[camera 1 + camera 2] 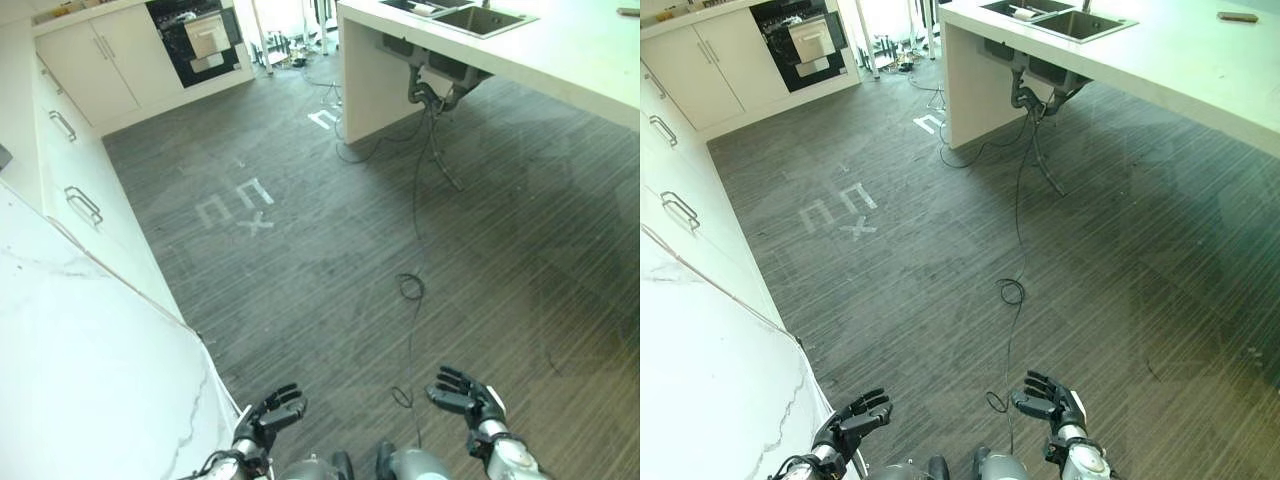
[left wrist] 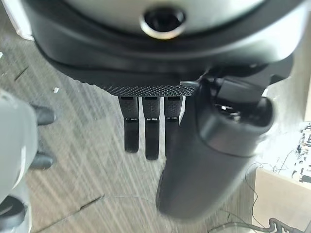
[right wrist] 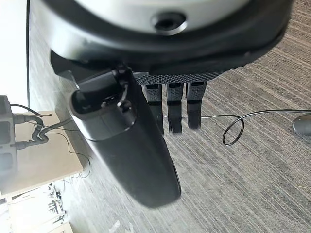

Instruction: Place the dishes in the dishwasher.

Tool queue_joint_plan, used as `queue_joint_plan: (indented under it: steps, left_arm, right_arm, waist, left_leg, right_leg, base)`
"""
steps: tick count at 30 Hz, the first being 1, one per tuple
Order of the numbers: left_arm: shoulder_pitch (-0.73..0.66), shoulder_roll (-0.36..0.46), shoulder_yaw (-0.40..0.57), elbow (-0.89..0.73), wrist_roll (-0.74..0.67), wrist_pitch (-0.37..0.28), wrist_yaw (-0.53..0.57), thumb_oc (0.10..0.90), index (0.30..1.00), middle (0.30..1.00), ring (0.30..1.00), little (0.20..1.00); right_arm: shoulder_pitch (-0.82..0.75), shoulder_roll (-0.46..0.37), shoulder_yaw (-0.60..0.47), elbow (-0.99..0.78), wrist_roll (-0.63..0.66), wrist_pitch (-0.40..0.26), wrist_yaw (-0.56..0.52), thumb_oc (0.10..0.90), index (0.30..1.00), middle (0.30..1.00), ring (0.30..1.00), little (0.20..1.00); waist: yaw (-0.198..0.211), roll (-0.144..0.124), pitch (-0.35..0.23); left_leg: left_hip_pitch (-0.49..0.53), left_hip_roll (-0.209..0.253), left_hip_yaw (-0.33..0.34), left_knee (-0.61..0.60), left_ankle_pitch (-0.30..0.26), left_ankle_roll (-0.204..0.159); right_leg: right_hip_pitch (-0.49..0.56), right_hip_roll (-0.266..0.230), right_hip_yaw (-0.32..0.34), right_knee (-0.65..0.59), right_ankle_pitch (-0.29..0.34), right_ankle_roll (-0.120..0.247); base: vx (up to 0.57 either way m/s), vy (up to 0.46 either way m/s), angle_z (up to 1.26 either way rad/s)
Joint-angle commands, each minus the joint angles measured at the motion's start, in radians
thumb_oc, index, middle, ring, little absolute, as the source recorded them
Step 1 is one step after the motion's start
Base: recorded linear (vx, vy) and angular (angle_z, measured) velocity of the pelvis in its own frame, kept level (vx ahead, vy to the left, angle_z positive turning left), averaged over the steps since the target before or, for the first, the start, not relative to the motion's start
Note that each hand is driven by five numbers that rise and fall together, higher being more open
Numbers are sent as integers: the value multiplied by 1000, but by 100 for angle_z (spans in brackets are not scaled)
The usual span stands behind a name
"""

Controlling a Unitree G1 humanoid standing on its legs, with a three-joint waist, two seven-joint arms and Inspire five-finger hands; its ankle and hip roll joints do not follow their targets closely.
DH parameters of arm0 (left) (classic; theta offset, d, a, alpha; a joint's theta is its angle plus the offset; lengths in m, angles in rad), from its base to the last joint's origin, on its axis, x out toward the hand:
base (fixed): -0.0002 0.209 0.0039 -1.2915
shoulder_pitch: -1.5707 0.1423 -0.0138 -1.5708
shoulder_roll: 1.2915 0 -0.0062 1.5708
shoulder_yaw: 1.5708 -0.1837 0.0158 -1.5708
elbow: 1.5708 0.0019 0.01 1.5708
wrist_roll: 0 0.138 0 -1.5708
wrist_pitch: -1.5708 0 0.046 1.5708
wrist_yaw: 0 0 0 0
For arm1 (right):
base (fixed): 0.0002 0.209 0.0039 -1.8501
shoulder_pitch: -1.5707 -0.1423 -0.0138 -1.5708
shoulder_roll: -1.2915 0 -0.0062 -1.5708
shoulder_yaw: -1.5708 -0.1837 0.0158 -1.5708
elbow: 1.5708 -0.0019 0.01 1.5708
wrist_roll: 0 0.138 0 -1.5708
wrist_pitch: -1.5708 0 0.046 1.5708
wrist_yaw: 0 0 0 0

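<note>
A dark built-in appliance (image 1: 205,40) with a pale front panel stands at the far end of the room, in the run of white cabinets. My left hand (image 1: 268,417) and right hand (image 1: 467,395) hover high over the wood-grain floor, far from it. Both are open and hold nothing. In the left wrist view the fingers (image 2: 146,131) hang straight beside the thumb, with floor past them. The right wrist view has its fingers (image 3: 175,107) straight as well.
A white marble counter (image 1: 80,380) runs close along my left, with handled drawers (image 1: 82,205) below it. An island with a sink (image 1: 480,20) stands at the far right; a small white item (image 1: 1025,14) lies by the basin. Tape marks (image 1: 240,205) are on the floor.
</note>
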Motion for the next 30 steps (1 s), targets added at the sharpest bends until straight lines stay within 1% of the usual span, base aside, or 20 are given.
queue_joint_plan:
  steps: [1,2,4,5,6,8,11,14,15,17,18,20,22,24,26,29,30]
  left_arm:
    - [-17,-15,13,-55,24,6,-36,800,900,900,900,900]
    - [-18,-14,11,-43,34,13,-32,800,900,900,900,900]
    - [-24,-19,14,7,0,43,-36,800,900,900,900,900]
    - [-23,-21,21,43,15,63,-29,800,900,900,900,900]
    - [-23,-24,23,66,28,65,-24,800,900,900,900,900]
    - [-25,-29,25,104,32,75,-11,800,900,900,900,900]
    - [-24,-38,39,183,30,72,6,800,900,900,900,900]
    - [-27,-39,43,207,59,61,34,800,900,900,900,900]
    - [-34,-37,42,218,75,40,45,800,900,900,900,900]
    - [-41,-35,36,215,95,26,59,800,900,900,900,900]
    - [-48,-34,30,202,114,7,84,800,900,900,900,900]
    - [-55,-34,24,190,120,-7,109,800,900,900,900,900]
    - [-60,-32,18,160,116,-24,135,800,900,900,900,900]
    - [-62,-33,17,146,116,-32,138,800,900,900,900,900]
    - [-67,-35,19,123,114,-33,138,800,900,900,900,900]
    - [-77,-40,23,97,110,-25,135,800,900,900,900,900]
    - [-80,-43,28,90,109,-21,130,800,900,900,900,900]
  right_arm:
    - [-31,-49,8,-71,14,-35,4,800,900,900,900,900]
    - [-31,-49,10,-67,9,-23,3,800,900,900,900,900]
    - [-35,-42,16,-15,-6,1,11,800,900,900,900,900]
    - [-39,-38,17,31,-16,9,18,800,900,900,900,900]
    - [-40,-34,16,58,-21,8,25,800,900,900,900,900]
    - [-44,-28,16,102,-24,-3,31,800,900,900,900,900]
    - [-41,-17,5,174,-20,-33,56,800,900,900,900,900]
    - [-37,-13,7,195,-23,-46,59,800,900,900,900,900]
    - [-33,-10,9,212,-22,-59,64,800,900,900,900,900]
    - [-33,-12,11,219,-12,-68,74,800,900,900,900,900]
    - [-34,-11,14,214,-1,-79,81,800,900,900,900,900]
    - [-36,-12,19,209,6,-87,83,800,900,900,900,900]
    - [-38,-14,27,186,11,-91,81,800,900,900,900,900]
    - [-36,-14,29,182,14,-96,84,800,900,900,900,900]
    - [-36,-15,33,161,17,-92,79,800,900,900,900,900]
    - [-41,-26,42,128,7,-84,73,800,900,900,900,900]
    - [-44,-34,46,116,-7,-81,76,800,900,900,900,900]
  waist:
    - [-3,0,-21]
    - [-4,0,-20]
    - [-2,-3,-23]
    - [1,-4,-26]
    - [3,-5,-28]
    - [5,-7,-29]
    - [6,-12,-39]
    - [5,-14,-42]
    - [4,-15,-44]
    - [2,-15,-47]
    - [0,-14,-49]
    - [-3,-12,-49]
    - [-10,-10,-46]
    - [-13,-9,-44]
    - [-15,-9,-35]
    - [-14,-11,-17]
    - [-9,-21,-4]
  left_leg:
    - [1,66,1,75,-181,-60]
    - [1,66,2,75,-180,-60]
    - [6,65,4,75,-184,-59]
    - [10,66,5,75,-186,-59]
    - [11,66,6,75,-186,-59]
    - [15,67,7,75,-188,-59]
    - [21,69,7,75,-194,-61]
    - [23,72,8,75,-197,-63]
    - [24,75,9,75,-198,-66]
    - [24,78,9,75,-199,-70]
    - [22,82,8,75,-197,-75]
    - [19,85,6,75,-194,-78]
    - [18,94,1,75,-188,-87]
    - [19,98,-2,75,-185,-91]
    - [29,104,-5,75,-173,-95]
    - [58,93,-6,75,-154,-90]
    - [80,75,-2,75,-141,-79]
  right_leg:
    - [81,-34,-9,-42,-110,97]
    - [81,-34,-10,-42,-110,97]
    - [85,-32,-12,-42,-114,95]
    - [91,-32,-15,-42,-117,94]
    - [93,-32,-18,-42,-118,94]
    - [97,-31,-21,-42,-120,93]
    - [105,-29,-25,-42,-127,92]
    - [108,-27,-26,-42,-132,90]
    - [109,-25,-27,-42,-136,89]
    - [110,-22,-26,-42,-139,88]
    - [109,-16,-23,-42,-143,84]
    - [108,-12,-21,-42,-146,81]
    - [113,4,-16,-42,-154,67]
    - [119,11,-18,-42,-158,60]
    - [134,20,-23,-42,-160,45]
    - [146,20,-22,-42,-154,27]
    - [152,9,-13,-42,-143,20]
  base:
    - [0,0,0]
    - [0,0,0]
    - [10,-12,2]
    - [0,0,0]
    - [23,-30,3]
    - [8,-16,1]
    - [12,-41,1]
    - [-6,-52,-1]
    - [-9,-108,0]
    - [-4,-112,1]
    - [-4,-91,1]
    - [-8,-114,1]
    - [0,-176,2]
    - [13,-151,4]
    - [28,-139,10]
    - [45,-110,5]
    - [83,-122,4]
